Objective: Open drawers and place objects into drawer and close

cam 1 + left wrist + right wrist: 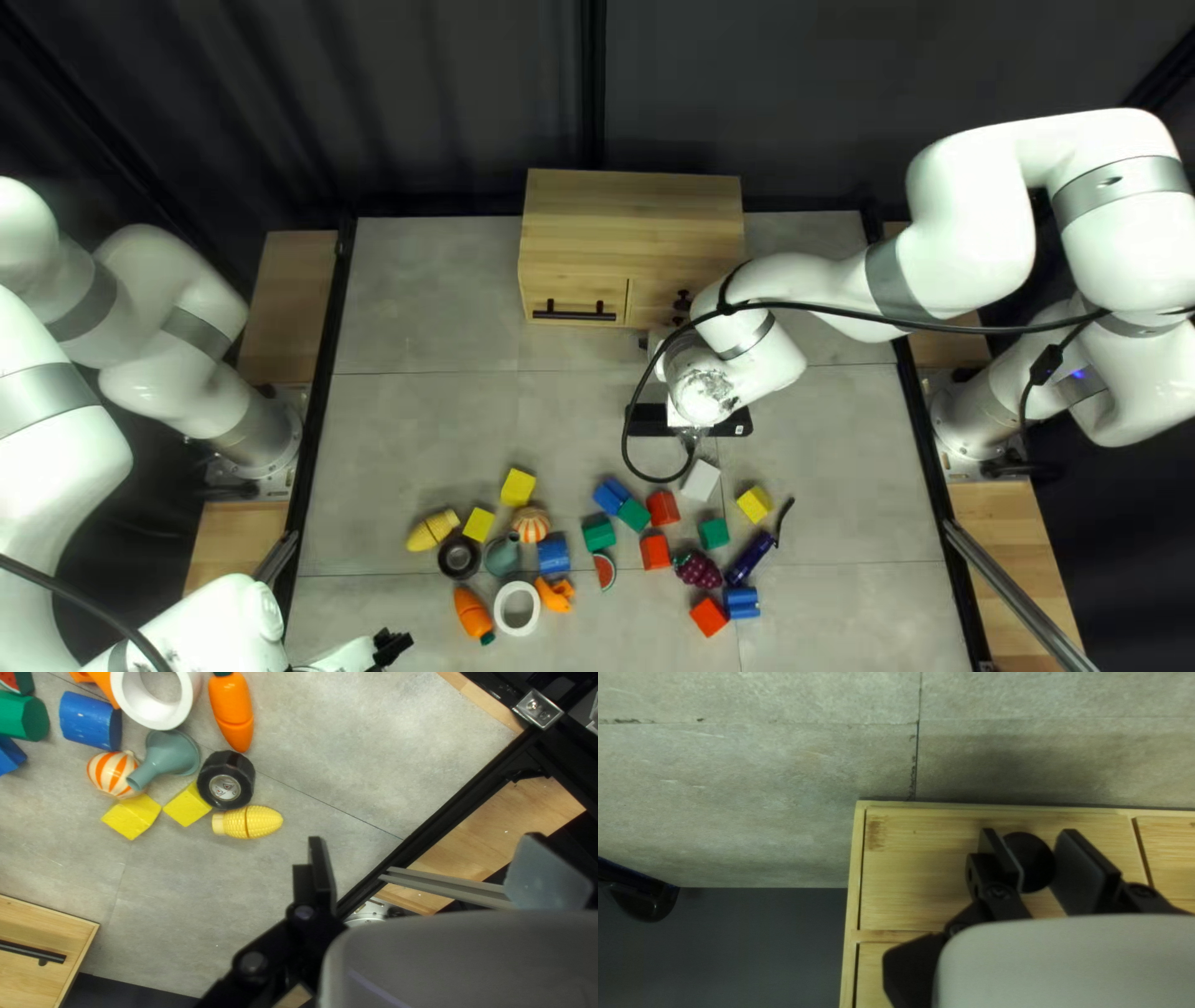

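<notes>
Knob [1029, 858] gripped by the right jaws shows clearly only from that wrist; left jaws stand open

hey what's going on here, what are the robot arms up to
The right arm's jaws are closed on a black knob of the wooden cabinet; that drawer looks shut. The left gripper is open and empty. The toy corn, toy carrot and many other toys and blocks lie loose on the table.
</notes>
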`<state>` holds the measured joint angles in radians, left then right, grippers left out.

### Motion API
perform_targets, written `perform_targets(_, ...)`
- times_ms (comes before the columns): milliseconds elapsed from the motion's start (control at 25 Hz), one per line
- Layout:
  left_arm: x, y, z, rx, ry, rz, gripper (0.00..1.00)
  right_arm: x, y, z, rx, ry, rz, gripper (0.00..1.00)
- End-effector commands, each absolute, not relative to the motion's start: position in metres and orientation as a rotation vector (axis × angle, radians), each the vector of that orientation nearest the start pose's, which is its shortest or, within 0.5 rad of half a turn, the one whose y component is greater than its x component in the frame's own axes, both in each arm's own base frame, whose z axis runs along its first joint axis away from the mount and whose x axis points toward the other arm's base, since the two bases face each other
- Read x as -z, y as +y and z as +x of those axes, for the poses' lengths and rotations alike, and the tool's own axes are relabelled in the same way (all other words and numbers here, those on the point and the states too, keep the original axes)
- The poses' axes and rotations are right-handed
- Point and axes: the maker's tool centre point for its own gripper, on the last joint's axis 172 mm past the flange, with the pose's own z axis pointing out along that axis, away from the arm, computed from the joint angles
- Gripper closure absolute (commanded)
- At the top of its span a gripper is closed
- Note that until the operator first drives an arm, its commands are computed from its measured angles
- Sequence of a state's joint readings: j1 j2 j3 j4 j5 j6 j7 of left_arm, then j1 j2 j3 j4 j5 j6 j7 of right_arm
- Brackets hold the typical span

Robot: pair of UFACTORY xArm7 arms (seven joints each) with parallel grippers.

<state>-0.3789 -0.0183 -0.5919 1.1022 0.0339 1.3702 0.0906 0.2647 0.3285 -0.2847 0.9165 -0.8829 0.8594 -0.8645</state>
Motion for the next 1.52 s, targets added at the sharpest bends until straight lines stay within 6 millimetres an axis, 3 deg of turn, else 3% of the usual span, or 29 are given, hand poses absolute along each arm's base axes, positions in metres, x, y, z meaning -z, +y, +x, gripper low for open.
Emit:
perform_targets(40,-0.2011,-0.3219,0.2313,-0.316,1.520,-2.562,0.00,-0.0569,-0.1402,0.4483,-0.958,-2.437,-2.510,0.89)
perform_targets(1520,-0.2011,-0.3219,0.2313,-0.316,1.520,-2.562,0.00,-0.0504,-0.1303,0.4541,-0.940,-2.437,-2.504,0.92)
